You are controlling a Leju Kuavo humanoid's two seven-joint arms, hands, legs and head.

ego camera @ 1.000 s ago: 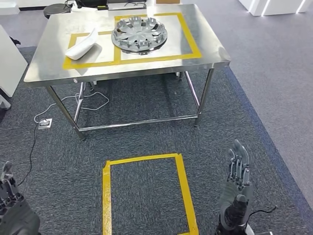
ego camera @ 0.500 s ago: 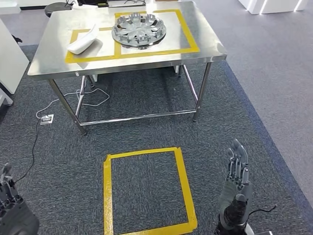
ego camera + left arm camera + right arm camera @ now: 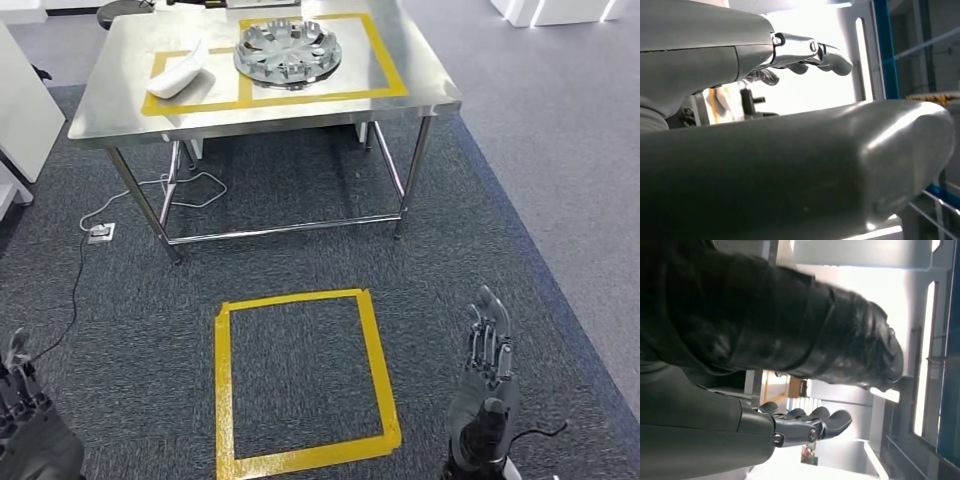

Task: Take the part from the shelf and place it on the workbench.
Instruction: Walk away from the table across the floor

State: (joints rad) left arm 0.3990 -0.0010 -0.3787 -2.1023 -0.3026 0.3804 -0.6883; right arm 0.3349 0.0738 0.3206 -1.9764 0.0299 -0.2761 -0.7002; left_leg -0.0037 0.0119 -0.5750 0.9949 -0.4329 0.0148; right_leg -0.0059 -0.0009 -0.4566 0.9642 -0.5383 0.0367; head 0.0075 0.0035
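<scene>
head view, looking forward and down: nearest, at the lower edge, both robot hands hang low and hold nothing. the left hand [image 3: 26, 420] sits at the lower left corner, partly cut off, its fingers pointing up and a little apart. the right hand [image 3: 487, 385] is at the lower right, fingers straight and spread slightly, palm empty. the left wrist view shows that hand's fingers [image 3: 810, 50] stretched out straight with nothing in them, and the right wrist view shows the same for the right hand's fingers [image 3: 810, 422].

between the hands, on dark carpet, lies a square of yellow tape [image 3: 302, 380]. beyond it stands a steel workbench [image 3: 423, 95], well apart from both hands and straight ahead. two taped boxes sit side by side on its top. a white curved part [image 3: 177, 75] lies in the left box, its long axis angled from near left to far right. a round silver wheel cover [image 3: 287, 50] lies flat in the right box.

the white part lies forward and left, so the left hand looks nearer; the wheel cover is about central. neither hand is within reach.
</scene>
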